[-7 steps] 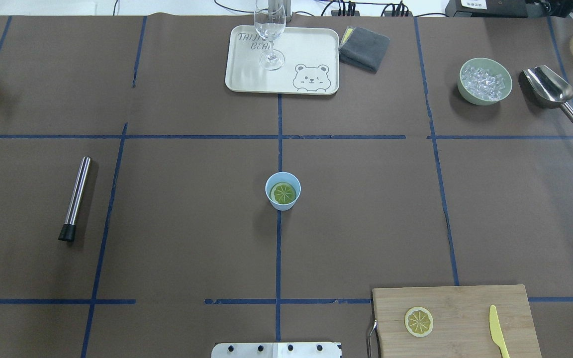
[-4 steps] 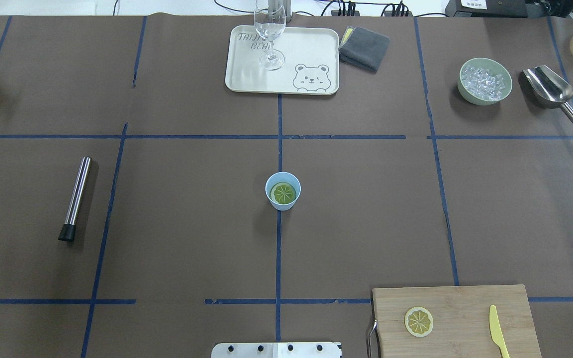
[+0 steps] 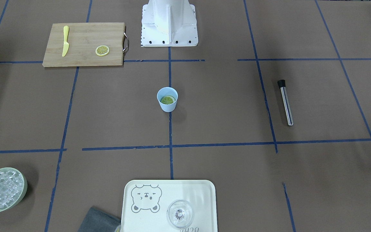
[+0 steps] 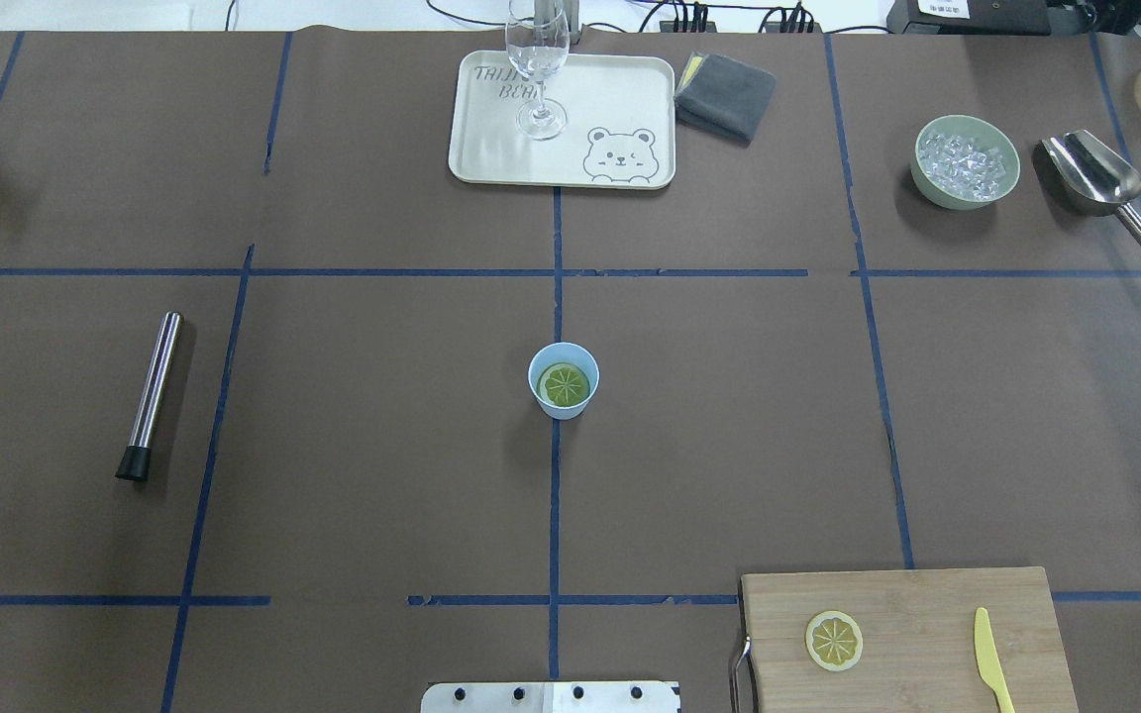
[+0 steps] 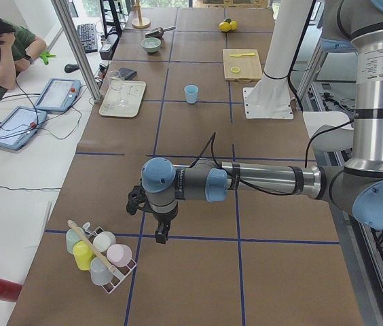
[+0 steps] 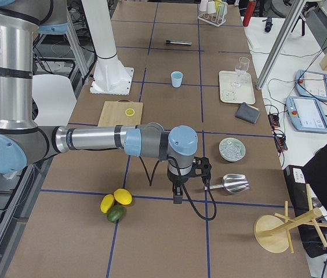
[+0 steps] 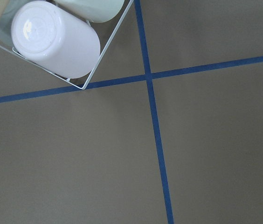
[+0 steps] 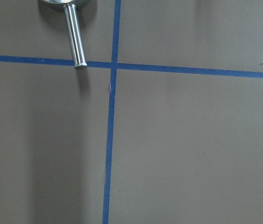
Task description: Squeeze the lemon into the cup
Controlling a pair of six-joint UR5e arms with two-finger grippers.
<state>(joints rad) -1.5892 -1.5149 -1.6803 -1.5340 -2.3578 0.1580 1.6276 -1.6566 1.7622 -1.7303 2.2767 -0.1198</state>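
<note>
Starting at the far left end of the table, the left claw (image 5: 159, 234) is hanging over bare paper beside a wire rack (image 7: 108, 44) that is holding upturned cups; only a side view is showing it, so I cannot tell whether it is spread or pressed together. At 9 o'clock from the cup (image 4: 561, 413) a metal rod (image 4: 153, 391) is lying untouched. The cup is standing upright at the table's centre, and the lemon slice (image 4: 564, 385) is lying flat inside it, looking greenish against the bottom. With the slice in the cup and both arms well apart from it, the task is looking finished or nearly so, though no juice is showing. At 12 o'clock a tray (image 4: 610, 99) is carrying an empty glass (image 4: 537, 59). At 2 o'clock a green bowl (image 4: 920, 173) is holding ice cubes (image 4: 967, 158), with a scoop (image 4: 1095, 178) just beside it. At 5 o'clock a wooden board (image 4: 927, 614) is bearing a second slice (image 4: 834, 640) and a yellow knife (image 4: 992, 662). Past the right end, the right claw (image 6: 177, 197) is hanging over the table near the scoop, and again I cannot tell its state.
</note>
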